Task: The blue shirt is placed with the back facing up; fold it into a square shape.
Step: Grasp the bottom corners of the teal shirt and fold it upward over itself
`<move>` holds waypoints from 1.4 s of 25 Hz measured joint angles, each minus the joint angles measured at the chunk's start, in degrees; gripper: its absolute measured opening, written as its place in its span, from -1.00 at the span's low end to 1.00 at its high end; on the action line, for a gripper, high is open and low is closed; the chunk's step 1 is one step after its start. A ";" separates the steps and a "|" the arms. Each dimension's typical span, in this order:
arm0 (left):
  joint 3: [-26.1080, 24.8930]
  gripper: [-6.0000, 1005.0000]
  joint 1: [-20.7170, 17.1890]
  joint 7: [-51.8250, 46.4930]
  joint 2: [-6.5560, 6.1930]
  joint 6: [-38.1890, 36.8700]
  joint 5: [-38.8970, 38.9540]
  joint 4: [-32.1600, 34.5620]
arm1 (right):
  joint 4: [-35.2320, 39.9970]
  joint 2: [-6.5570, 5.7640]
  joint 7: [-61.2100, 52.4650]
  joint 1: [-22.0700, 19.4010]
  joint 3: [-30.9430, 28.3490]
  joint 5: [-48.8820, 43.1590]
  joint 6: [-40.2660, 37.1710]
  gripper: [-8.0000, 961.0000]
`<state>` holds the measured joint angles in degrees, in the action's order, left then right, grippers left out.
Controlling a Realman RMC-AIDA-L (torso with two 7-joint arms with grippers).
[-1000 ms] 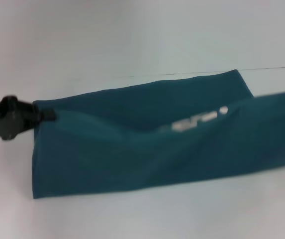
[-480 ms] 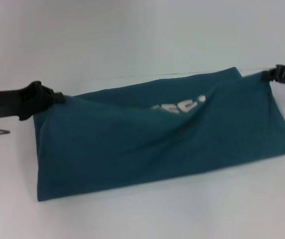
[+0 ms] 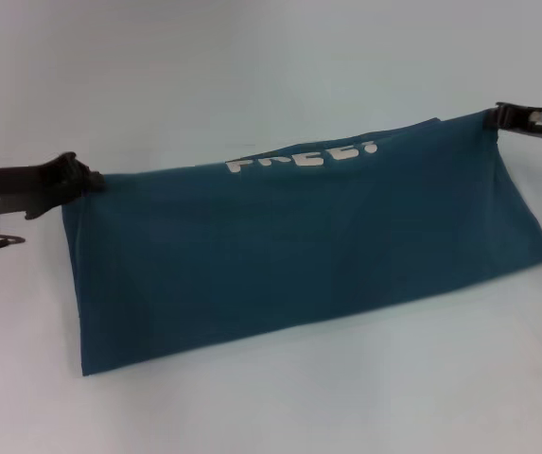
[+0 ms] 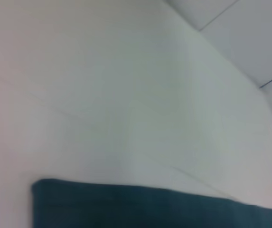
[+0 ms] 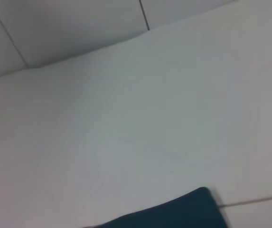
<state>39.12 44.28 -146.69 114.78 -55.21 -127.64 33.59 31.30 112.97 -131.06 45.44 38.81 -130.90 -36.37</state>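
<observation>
1. Your left gripper (image 3: pixel 89 178) has its fingers clamped on the left top corner of the shirt (image 3: pixel 299 246)
2. Your right gripper (image 3: pixel 499 117) has its fingers clamped on the shirt's right top corner
3. The shirt hangs stretched between the two, its lower edge on the white tabletop (image 3: pixel 271 397)
4. White "FREE!" lettering (image 3: pixel 304 157) shows along its top edge
5. Each wrist view shows only a strip of shirt on the tabletop
</observation>
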 joint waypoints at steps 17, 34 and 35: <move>3.42 -0.96 -0.09 -1.76 0.29 6.90 -1.47 -0.06 | -4.55 0.89 0.16 6.23 5.61 -0.14 14.98 -0.90; 3.86 -0.96 0.55 -0.57 1.65 10.96 -1.04 0.80 | -6.90 1.03 0.19 7.04 8.19 -0.15 20.19 -0.90; 3.86 -0.96 0.69 -0.48 1.72 10.96 -1.04 0.80 | -7.03 0.98 0.19 7.08 8.35 -0.14 20.28 -0.90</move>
<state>42.98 44.97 -147.16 116.50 -44.25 -128.68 34.39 24.27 113.95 -130.87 52.52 47.16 -131.04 -16.09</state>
